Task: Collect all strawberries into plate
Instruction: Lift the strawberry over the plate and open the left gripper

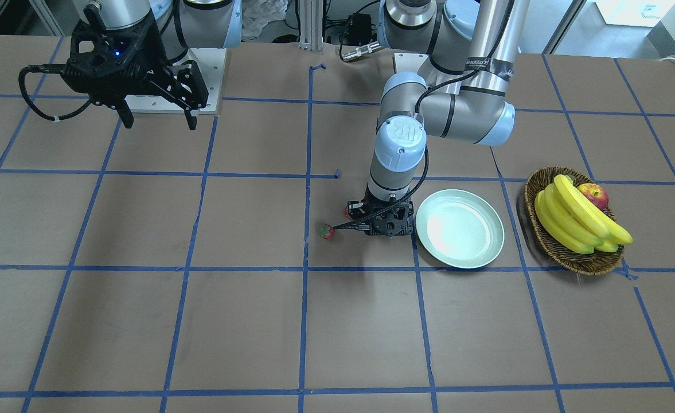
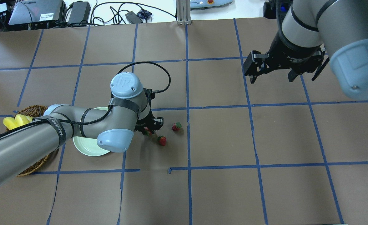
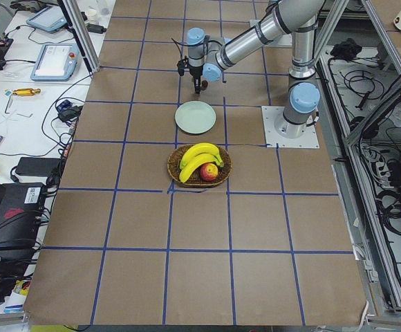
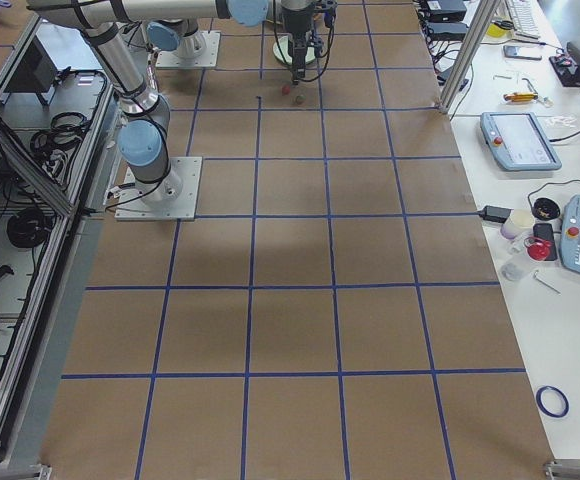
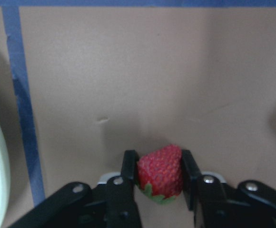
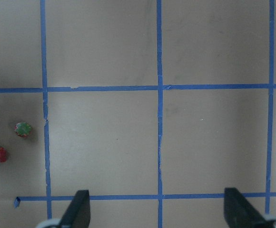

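Note:
My left gripper is shut on a red strawberry, low over the table just beside the plate; it also shows in the overhead view. Two more strawberries lie on the table close by; they also show in the front view. The pale mint plate is empty; the left arm covers part of it in the overhead view. My right gripper is open and empty, held high at the far side of the table.
A brown wicker basket with bananas and an apple stands just beyond the plate on the robot's left. Blue tape lines grid the brown table top.

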